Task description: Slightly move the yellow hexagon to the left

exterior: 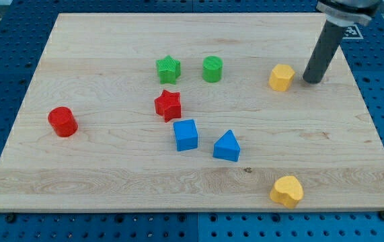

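Observation:
The yellow hexagon (282,77) sits on the wooden board (111,168) at the upper right. My tip (312,81) rests on the board just to the hexagon's right, a small gap apart from it. The dark rod rises from the tip up to the view's top right.
A green star (168,68) and a green cylinder (212,69) stand left of the hexagon. A red star (168,104), a blue cube (185,134) and a blue triangular block (227,146) lie mid-board. A red cylinder (62,122) is at the left. A yellow heart-like block (286,191) is at the bottom right.

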`<move>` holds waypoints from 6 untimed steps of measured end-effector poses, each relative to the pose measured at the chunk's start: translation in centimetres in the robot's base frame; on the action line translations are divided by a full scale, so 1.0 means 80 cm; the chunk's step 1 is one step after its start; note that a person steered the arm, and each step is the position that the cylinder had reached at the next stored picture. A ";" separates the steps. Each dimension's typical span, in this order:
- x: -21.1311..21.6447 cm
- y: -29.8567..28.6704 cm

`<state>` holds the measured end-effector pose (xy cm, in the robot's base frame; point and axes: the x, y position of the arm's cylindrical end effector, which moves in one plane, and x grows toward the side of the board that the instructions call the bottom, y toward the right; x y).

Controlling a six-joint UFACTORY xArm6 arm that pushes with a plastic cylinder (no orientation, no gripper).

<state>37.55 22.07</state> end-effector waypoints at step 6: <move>0.002 -0.082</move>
